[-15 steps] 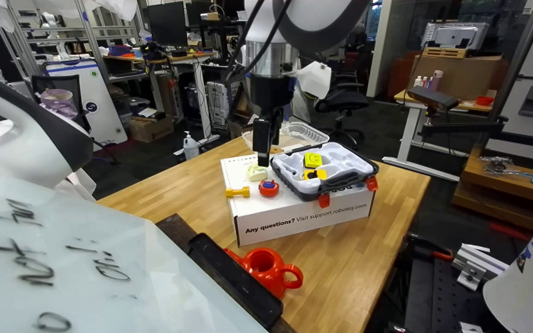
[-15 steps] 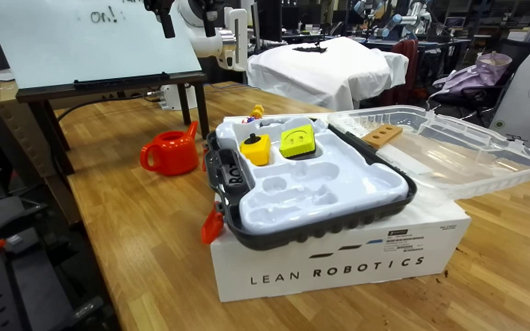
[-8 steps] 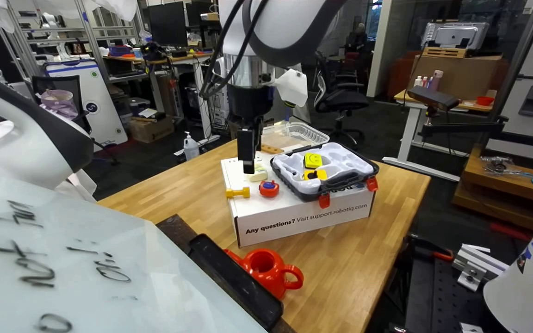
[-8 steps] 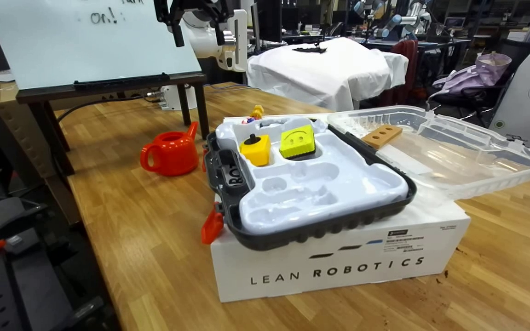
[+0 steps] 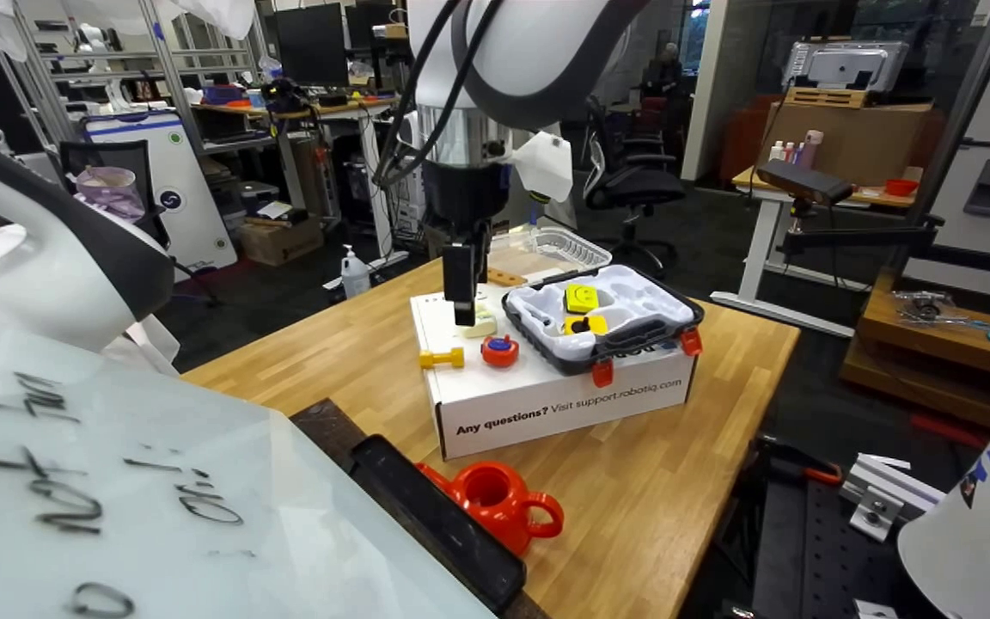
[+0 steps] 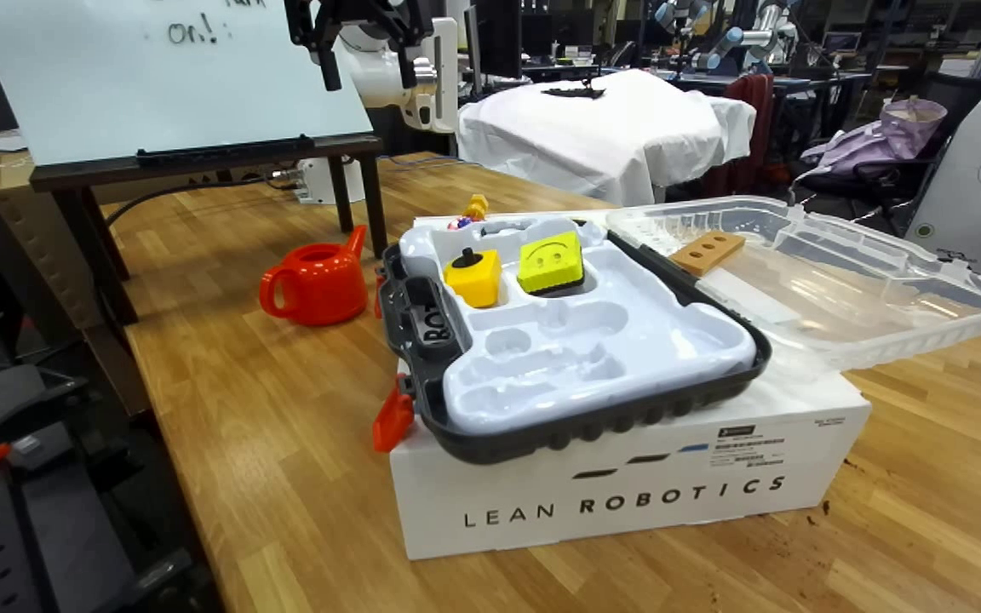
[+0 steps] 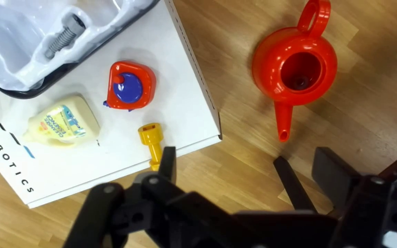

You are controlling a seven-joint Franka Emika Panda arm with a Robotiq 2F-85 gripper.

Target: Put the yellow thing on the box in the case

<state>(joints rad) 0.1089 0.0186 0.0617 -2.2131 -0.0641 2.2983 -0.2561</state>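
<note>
A yellow dumbbell-shaped piece lies on the white box near its edge; in the wrist view my left-hand finger hides part of it. Its end shows behind the case in an exterior view. A pale yellow bottle lies on its side on the box. The open black case with a whitish moulded insert sits on the box. It holds a smiley block and a yellow piece with a black knob. My gripper is open and empty, above the table beside the box.
A red toy with a blue top sits on the box between case and dumbbell. A red teapot stands on the table. The case's clear lid lies open with a wooden block in it. A whiteboard stands close by.
My gripper has moved sideways, away from the case, and a little lower, mostly in the first half second; since then it has only dropped slightly. The objects have not moved.
</note>
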